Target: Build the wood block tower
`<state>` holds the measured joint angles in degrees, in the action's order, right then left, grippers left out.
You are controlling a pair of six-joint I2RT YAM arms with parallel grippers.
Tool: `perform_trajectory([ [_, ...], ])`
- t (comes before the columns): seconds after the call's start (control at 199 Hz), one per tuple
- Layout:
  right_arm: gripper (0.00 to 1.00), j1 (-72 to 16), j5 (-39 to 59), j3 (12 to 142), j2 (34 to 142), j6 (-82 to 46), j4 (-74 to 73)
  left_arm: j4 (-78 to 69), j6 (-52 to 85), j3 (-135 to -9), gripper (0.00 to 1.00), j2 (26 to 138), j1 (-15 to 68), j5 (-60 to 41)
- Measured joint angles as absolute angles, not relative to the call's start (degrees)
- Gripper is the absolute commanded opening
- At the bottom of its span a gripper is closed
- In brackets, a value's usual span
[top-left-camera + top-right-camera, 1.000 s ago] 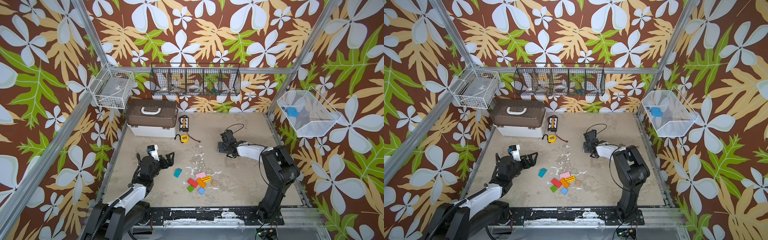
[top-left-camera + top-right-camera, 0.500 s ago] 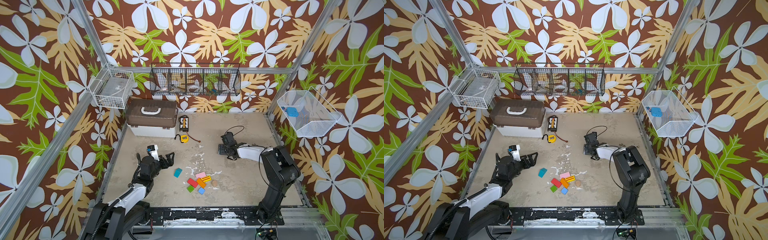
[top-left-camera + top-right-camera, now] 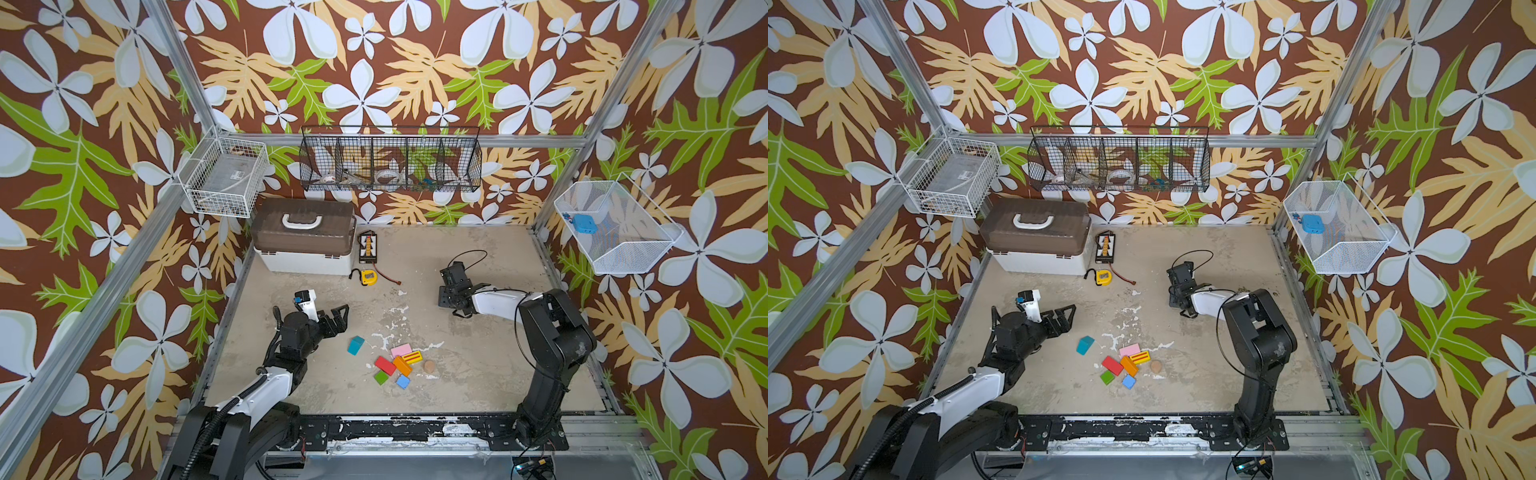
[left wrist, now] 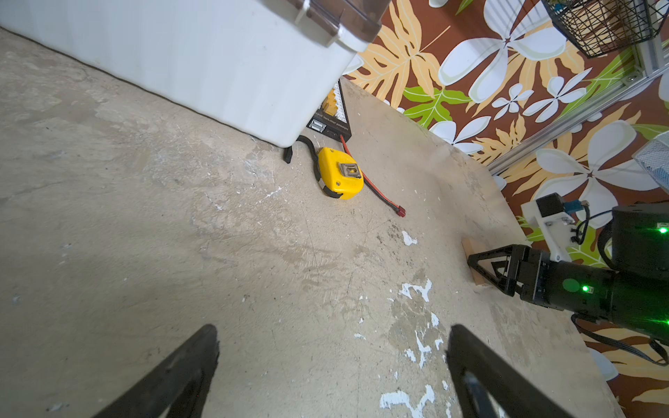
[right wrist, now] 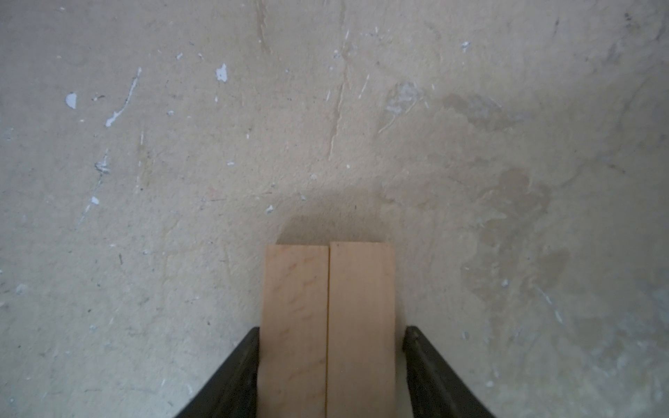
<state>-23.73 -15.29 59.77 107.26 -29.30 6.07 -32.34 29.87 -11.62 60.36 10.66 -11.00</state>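
Observation:
Two plain wood planks (image 5: pixel 327 325) lie side by side on the table, between the fingers of my right gripper (image 5: pixel 331 362). One finger touches a plank and the other stands a small gap off, so the jaws are open. In both top views this gripper (image 3: pixel 451 297) (image 3: pixel 1177 297) points down at mid-right. Loose wood blocks lie near the front: teal (image 3: pixel 356 345), pink (image 3: pixel 401 350), yellow (image 3: pixel 412 357), red (image 3: pixel 385 365), orange (image 3: pixel 402 365), green (image 3: pixel 380 377), blue (image 3: pixel 402 381) and a wood disc (image 3: pixel 429 366). No tower shows. My left gripper (image 3: pixel 338 320) (image 4: pixel 333 362) hangs wide open and empty, left of the teal block.
A brown-lidded white box (image 3: pixel 305 245) stands at the back left. Beside it lie a black board (image 3: pixel 368 248) and a yellow tape measure (image 3: pixel 368 277) with a red-tipped cable. Wire baskets (image 3: pixel 390 164) hang on the walls above the table.
The right wrist has shifted only slightly over the planks. The left arm and the loose blocks have not moved.

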Motion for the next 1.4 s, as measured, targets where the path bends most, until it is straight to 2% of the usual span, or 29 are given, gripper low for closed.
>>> perform_trajectory([
  [0.196, 0.73, -23.68, -15.53, 58.7, 106.15, -29.3, 6.42, -32.34, 29.87, -11.62, 1.0, 60.36, 10.66, -11.0],
  [0.471, 0.8, -24.88, -15.49, 55.99, 101.75, -29.32, 6.87, -32.34, 29.87, -11.62, 1.0, 60.36, 10.66, -11.0],
  [1.083, 0.72, -26.22, -18.26, 54.24, 102.21, -30.24, 6.83, -32.34, 29.89, -11.62, 1.0, 60.31, 10.66, -11.0],
  [1.404, 0.7, -24.64, -18.04, 59.88, 105.91, -29.69, 7.29, -32.34, 29.89, -11.62, 1.0, 60.36, 10.66, -11.0],
])
